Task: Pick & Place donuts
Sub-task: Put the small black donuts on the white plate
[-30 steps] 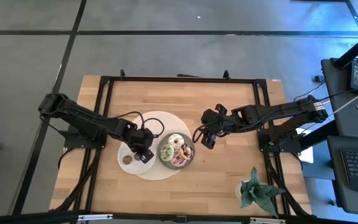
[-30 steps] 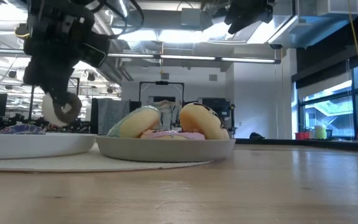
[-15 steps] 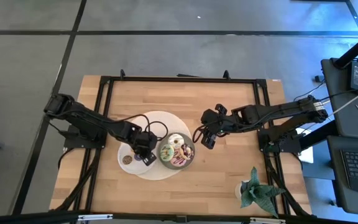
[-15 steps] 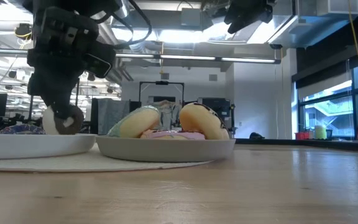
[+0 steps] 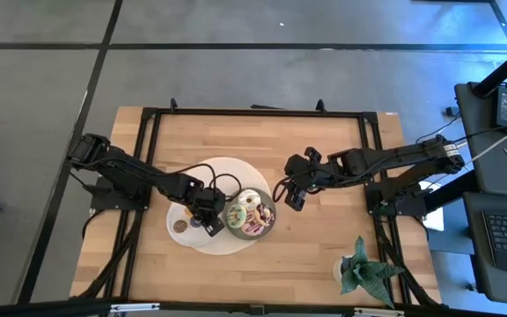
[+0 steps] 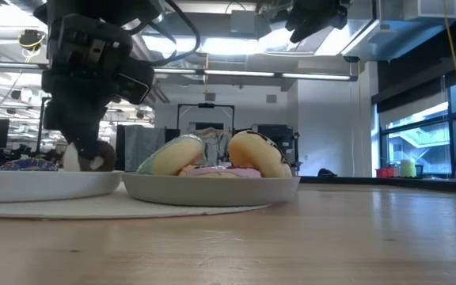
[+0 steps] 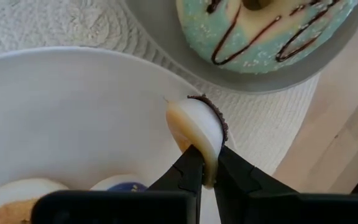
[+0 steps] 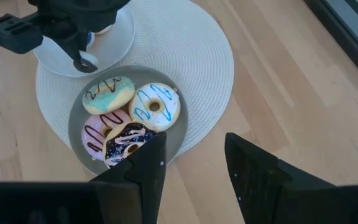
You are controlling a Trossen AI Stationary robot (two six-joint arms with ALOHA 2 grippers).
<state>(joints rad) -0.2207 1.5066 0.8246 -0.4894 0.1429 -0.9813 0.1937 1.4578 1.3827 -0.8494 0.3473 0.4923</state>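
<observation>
Left hand [image 7: 204, 177] pinching a small donut [image 7: 199, 132] on edge, low over the white plate [image 7: 73, 118] beside the grey plate [image 8: 79, 115] of larger donuts. Placing step: release likely follows. Right hand [image 8: 194, 165], spread, waits above the worktop [image 5: 324, 238].

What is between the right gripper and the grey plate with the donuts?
Only bare wood. In the high view the right gripper is open beside the grey plate, apart from it, with nothing on the table between them.
</observation>
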